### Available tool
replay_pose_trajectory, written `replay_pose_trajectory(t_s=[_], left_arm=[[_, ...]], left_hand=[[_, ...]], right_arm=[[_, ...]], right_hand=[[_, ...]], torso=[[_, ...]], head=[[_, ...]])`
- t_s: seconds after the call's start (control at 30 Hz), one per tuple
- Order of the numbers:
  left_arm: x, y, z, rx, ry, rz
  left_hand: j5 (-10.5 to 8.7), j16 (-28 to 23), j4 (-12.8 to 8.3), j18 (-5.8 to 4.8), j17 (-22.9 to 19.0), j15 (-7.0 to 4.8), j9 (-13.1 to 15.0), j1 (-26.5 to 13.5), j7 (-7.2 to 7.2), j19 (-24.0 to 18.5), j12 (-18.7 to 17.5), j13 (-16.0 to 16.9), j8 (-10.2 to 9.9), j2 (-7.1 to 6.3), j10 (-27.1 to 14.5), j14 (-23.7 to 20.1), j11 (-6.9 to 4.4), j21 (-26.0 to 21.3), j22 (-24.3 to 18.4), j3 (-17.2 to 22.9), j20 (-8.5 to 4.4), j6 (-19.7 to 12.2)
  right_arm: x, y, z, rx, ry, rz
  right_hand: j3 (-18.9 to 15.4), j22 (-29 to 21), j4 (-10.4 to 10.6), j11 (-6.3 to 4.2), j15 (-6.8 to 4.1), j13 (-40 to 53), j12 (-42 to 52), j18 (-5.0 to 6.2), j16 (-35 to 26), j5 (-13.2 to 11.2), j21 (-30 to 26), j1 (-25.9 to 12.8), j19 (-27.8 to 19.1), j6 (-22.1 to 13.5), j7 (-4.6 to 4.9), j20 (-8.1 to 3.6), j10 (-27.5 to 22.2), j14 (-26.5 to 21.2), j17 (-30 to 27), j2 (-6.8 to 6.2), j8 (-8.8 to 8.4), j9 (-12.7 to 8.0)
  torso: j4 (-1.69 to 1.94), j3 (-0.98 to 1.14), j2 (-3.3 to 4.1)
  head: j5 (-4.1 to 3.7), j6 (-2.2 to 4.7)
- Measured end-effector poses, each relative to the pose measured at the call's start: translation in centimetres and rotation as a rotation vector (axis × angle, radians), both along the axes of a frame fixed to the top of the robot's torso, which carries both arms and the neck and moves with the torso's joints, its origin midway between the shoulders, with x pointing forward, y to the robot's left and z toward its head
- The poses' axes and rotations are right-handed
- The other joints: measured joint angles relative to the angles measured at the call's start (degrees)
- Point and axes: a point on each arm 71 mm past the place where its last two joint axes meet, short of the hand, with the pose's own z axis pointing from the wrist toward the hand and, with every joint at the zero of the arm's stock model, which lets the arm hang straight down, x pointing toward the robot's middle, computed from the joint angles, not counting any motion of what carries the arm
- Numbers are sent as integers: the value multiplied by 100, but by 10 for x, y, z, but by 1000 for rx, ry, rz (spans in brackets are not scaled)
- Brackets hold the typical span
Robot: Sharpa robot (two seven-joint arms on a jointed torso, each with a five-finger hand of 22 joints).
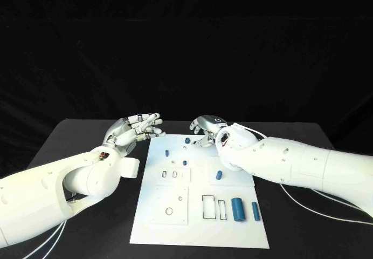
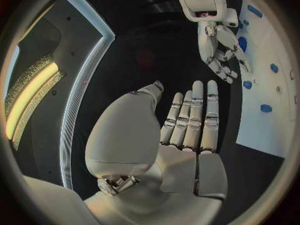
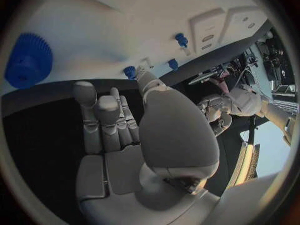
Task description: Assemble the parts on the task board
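**A:** Where does the task board [image 1: 156,226] sit, and how much room is around it?

**B:** In the head view it lies in the lower middle of the frame on the black table [image 1: 77,135]. Its far edge runs just under the two hands, its near edge lies close to the bottom of the frame. Bare table shows on both sides and in a thin strip behind it.

**A:** The hands?

**B:** The left hand [image 1: 136,129] is at centre left, just off the board's upper left corner. In the left wrist view its fingers [image 2: 194,115] lie straight and side by side, palm bare, holding nothing. The right hand [image 1: 206,127] is at centre, over the board's far edge. Its fingers [image 3: 100,115] are spread and slightly bent, and I see nothing held in them.

**A:** And the parts?

**B:** Small blue pegs [image 1: 187,140] stand near the board's upper edge, right by the right hand's fingertips. A blue oval piece [image 1: 219,174] lies mid-right. Two blue cylinders [image 1: 237,209] lie side by side at lower right, beside rectangular cutouts [image 1: 209,206]. A blue toothed gear [image 3: 28,60] shows in the right wrist view, upper left of that circle.

**A:** Anything crowding the work?

**B:** The right forearm [image 1: 303,167] reaches over the board's right edge, and white cables [image 1: 311,208] trail on the table at lower right.
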Motion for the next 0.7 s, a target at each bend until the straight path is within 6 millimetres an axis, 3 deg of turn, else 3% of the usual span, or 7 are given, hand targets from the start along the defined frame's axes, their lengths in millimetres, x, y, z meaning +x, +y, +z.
replay_pose_trajectory(t_s=[0.13, 0.27, 0.4, 0.47, 0.53, 0.57, 0.7], left_arm=[[1, 1, 0, 1, 1, 2], [1, 3, -1, 3, 2, 4], [2, 5, -1, 5, 3, 9], [2, 6, -1, 5, 4, 10], [2, 5, -1, 5, 4, 9], [2, 5, -1, 5, 4, 8], [2, 4, -1, 4, 4, 5]], left_hand=[[0, 0, 0, 0, 0, 0, 0, -23, 0, 0, 0, 0, 0, 23, 0, 0, 0, 0, 0, 0, 0, 0], [0, 0, 0, 0, -1, 0, 0, -23, 0, 0, 0, 0, 0, 23, 0, 0, 0, 0, 0, 0, 0, 0], [0, 0, 0, 0, -1, 0, 0, -23, 0, 0, 0, 0, 0, 23, 0, 0, 0, 0, 0, 0, 0, 0], [0, 0, 0, -1, -1, 0, 0, -23, 0, 0, 0, 0, 0, 23, 0, 0, 0, 0, 0, 0, 0, 0], [0, 0, 0, -1, -1, 0, -1, -23, 0, 0, 0, 0, 0, 23, 0, 0, 0, 0, 0, 0, 0, 0], [0, 0, 0, 0, -1, 0, -1, -23, 0, 0, 0, 0, 0, 23, 0, 0, 0, 0, 0, 0, 0, 0], [0, 0, 0, -1, 3, 15, -1, -23, 0, 0, -23, 0, 0, 23, 0, -15, 0, 0, 0, 0, 0, 0]], right_arm=[[-4, -17, 7, 30, -11, -14], [-8, -42, 17, 67, -17, -38], [-12, -69, 29, 106, -12, -71], [-13, -83, 35, 126, -4, -94], [-13, -95, 40, 143, 12, -116], [-13, -99, 41, 147, 23, -123], [-13, -111, 40, 146, 73, -147]], right_hand=[[13, 242, 138, -49, -52, 37, 280, 0, 174, 34, 183, 113, 203, 194, -8, -16, 98, 82, 184, 51, 81, 70], [116, 544, 236, -70, -85, 123, 629, 0, 353, 114, 406, 188, 392, 439, -10, -53, 527, 190, 406, 81, 156, 113], [301, 922, 246, -131, -207, 521, 1356, 0, 516, 177, 689, 318, 625, 525, -53, -164, 1264, 313, 623, -48, 247, 147], [317, 1210, 263, -151, -281, 954, 1921, -97, 829, 195, 906, 313, 803, 478, -123, -217, 1359, 387, 1110, -82, 335, 192], [267, 1458, 323, -268, -298, 1972, 3023, -158, 1323, 246, 1089, 239, 933, 338, -189, -226, 1354, 404, 1911, -155, 480, 280], [187, 1641, 402, -272, -285, 3223, 4164, -184, 1663, 289, 1219, 224, 1025, 209, -174, -211, 1350, 417, 2487, -170, 661, 376], [-6, 2114, 590, -242, -220, 5254, 5809, -275, 2141, 300, 1567, 217, 1275, -71, -105, -155, 1721, 412, 2792, -160, 1016, 533]], torso=[[-13, 7, -10], [-24, 15, -20], [-51, 18, -31], [-63, 18, -40], [-77, 19, -52], [-82, 20, -55], [-96, 32, -69]], head=[[10, 14], [32, 22], [44, 32], [44, 33], [41, 34], [40, 32], [40, 11]])
